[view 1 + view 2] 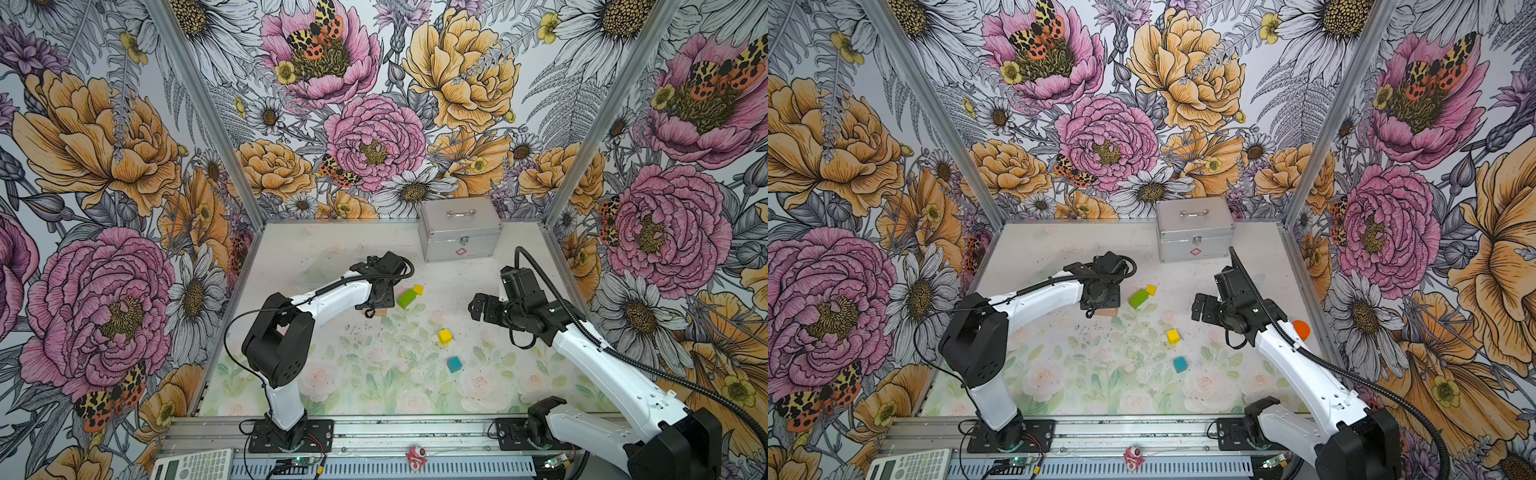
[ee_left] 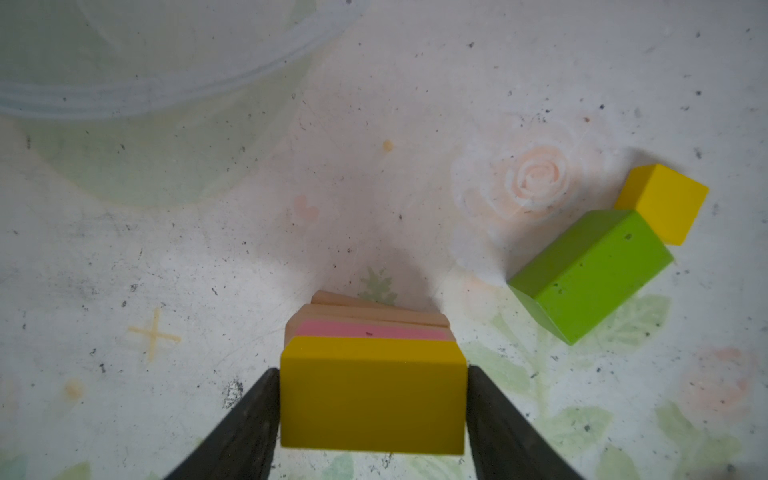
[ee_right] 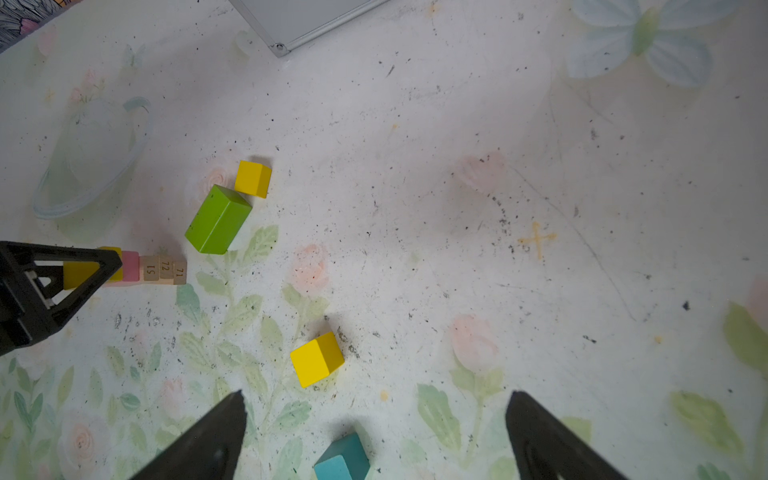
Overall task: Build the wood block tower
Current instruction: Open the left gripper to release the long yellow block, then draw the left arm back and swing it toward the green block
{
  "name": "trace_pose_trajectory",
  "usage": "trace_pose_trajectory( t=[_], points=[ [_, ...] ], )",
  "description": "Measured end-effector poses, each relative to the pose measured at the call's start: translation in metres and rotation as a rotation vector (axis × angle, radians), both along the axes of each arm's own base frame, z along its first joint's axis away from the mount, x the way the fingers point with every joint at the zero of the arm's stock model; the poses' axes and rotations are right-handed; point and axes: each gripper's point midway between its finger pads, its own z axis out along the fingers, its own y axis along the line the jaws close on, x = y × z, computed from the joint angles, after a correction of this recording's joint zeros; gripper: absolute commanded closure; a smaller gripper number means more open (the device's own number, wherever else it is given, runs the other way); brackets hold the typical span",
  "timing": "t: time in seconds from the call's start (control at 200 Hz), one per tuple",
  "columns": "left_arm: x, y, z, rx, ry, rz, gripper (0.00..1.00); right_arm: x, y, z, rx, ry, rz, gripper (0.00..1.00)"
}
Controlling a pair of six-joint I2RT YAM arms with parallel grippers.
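Observation:
The tower stands under my left wrist: tan bars [image 3: 166, 270] at the base, a pink slab [image 2: 370, 331] on them, a yellow slab [image 2: 372, 390] on top. My left gripper [image 2: 373, 399] straddles the yellow slab, one finger at each end face; whether they still press it is unclear. In both top views the wrist hides all but the tan base [image 1: 376, 312]. A green bar [image 1: 406, 298] and a yellow cube [image 1: 418, 289] lie just to the tower's right. Another yellow cube [image 3: 316, 359] and a teal cube [image 3: 343, 459] lie below my right gripper [image 3: 376, 395], which hangs open and empty.
A silver metal case [image 1: 459, 228] stands at the back of the table. A clear plastic lid [image 3: 91, 166] lies behind and left of the tower. A calculator [image 1: 193, 463] and a small pink toy [image 1: 415, 456] sit on the front rail.

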Motion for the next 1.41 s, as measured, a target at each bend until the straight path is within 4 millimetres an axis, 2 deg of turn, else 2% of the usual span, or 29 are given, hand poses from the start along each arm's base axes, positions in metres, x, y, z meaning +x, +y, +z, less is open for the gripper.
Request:
trace_pose_trajectory(
  t=[0.28,0.41,0.595,0.741,0.791,0.836,0.986,1.256,1.406],
  points=[
    [0.000,-0.001,0.001,-0.004,-0.001,-0.001,0.23,0.000,0.000,0.002,0.001,-0.003,0.000,0.00],
    [0.000,-0.002,0.010,-0.018,-0.020,-0.004,0.22,0.001,0.000,0.004,0.001,-0.008,0.003,0.00],
    [0.002,-0.002,0.047,-0.074,-0.100,-0.002,0.20,0.001,0.000,0.008,0.002,-0.013,0.003,0.00],
    [-0.003,0.001,0.090,-0.128,-0.201,-0.002,0.13,0.000,0.000,0.013,0.001,-0.021,0.010,0.00],
    [-0.008,0.004,0.106,-0.150,-0.240,-0.006,0.09,0.000,0.000,0.016,-0.001,-0.023,0.013,0.00],
    [-0.015,0.006,0.116,-0.165,-0.267,-0.009,0.02,0.000,0.000,0.018,-0.002,-0.026,0.016,0.00],
    [-0.046,0.024,0.139,-0.215,-0.340,-0.022,0.01,-0.004,0.001,0.025,-0.002,-0.037,0.028,0.00],
    [-0.103,0.058,0.144,-0.306,-0.423,-0.024,0.01,-0.019,0.009,0.028,-0.010,-0.024,0.076,0.00],
    [-0.116,0.068,0.133,-0.324,-0.425,-0.014,0.01,-0.028,0.015,0.026,-0.017,-0.029,0.100,0.00]
  ],
)
